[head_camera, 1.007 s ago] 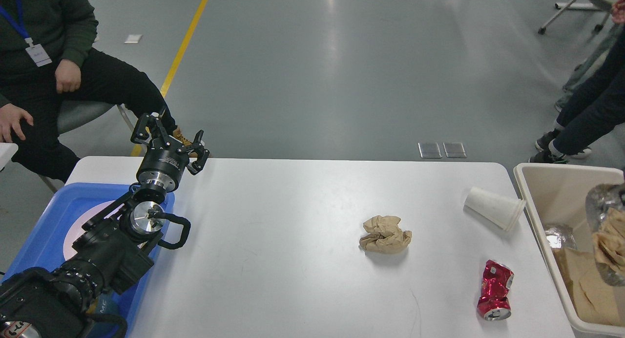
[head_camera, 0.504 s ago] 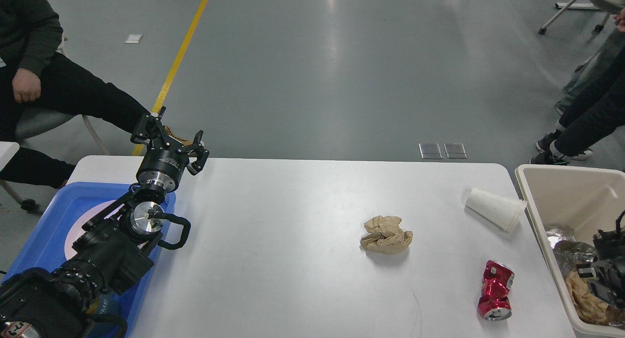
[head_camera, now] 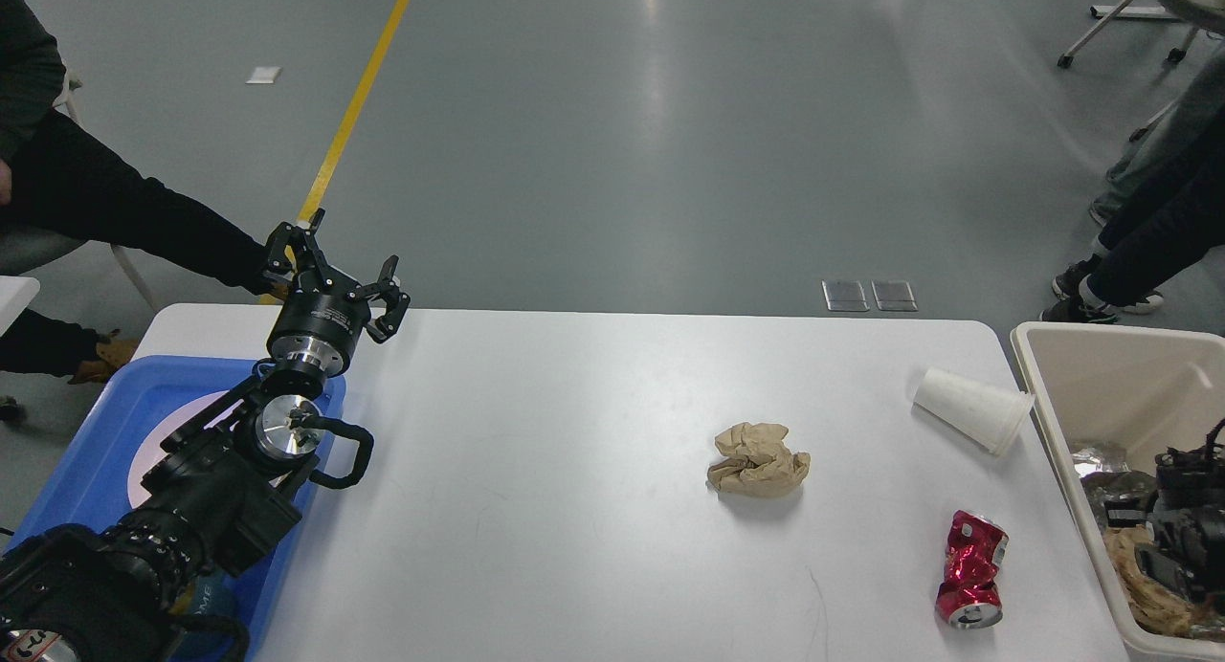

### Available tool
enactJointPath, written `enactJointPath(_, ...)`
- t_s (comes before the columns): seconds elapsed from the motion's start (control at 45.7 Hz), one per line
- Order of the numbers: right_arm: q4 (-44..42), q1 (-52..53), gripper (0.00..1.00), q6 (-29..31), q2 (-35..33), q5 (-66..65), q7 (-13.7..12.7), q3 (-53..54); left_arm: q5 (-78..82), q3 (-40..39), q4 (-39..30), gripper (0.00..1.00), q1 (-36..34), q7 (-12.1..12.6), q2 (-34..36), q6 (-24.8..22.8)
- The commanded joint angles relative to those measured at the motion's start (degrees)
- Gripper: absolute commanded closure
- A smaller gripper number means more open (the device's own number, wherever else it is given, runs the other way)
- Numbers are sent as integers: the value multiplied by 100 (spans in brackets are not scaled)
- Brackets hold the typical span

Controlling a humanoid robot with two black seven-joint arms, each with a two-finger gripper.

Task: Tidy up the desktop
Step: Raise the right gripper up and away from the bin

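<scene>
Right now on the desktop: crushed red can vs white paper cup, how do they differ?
The crushed red can is dented and buckled; the white paper cup keeps its cone shape. The can is shiny red metal, the cup plain matte white. The can lies near the front edge, the cup farther back, with its mouth next to the beige bin. Both lie on their sides on the desktop, right of the crumpled brown paper.

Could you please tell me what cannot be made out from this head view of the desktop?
- Right gripper: dark, low inside the beige bin, cut by the right edge; open or shut cannot be told.
- Bin contents: partly hidden by that gripper and the bin's near wall.
- Blue tray: largely covered by the left arm; the pale round thing on it is unidentifiable.
- Crushed red can: print too small to read.
</scene>
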Motion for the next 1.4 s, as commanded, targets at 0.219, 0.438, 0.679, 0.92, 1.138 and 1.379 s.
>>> enactJointPath(0.219, 109, 40, 0, 33, -178, 52, 5, 39, 0, 0, 0, 4, -2, 0, 1, 0)
enactJointPath(0.438, 935, 1480, 0, 525, -1029, 79, 5, -49, 0, 0, 0, 4, -2, 0, 1, 0)
enactJointPath(0.679, 1393, 4020, 0, 2422, -1374, 79, -3, -611, 0, 0, 0, 4, -2, 0, 1, 0)
enactJointPath(0.92, 1726, 5902, 0, 4699, -653, 79, 5, -735, 0, 0, 0, 4, -2, 0, 1, 0)
enactJointPath(1.138, 2790, 7203, 0, 5393, 208, 131, 41, -445, 0, 0, 0, 4, -2, 0, 1, 0)
enactJointPath(1.379, 2975, 7309, 0, 5393, 446, 579, 32, 363, 0, 0, 0, 4, -2, 0, 1, 0)
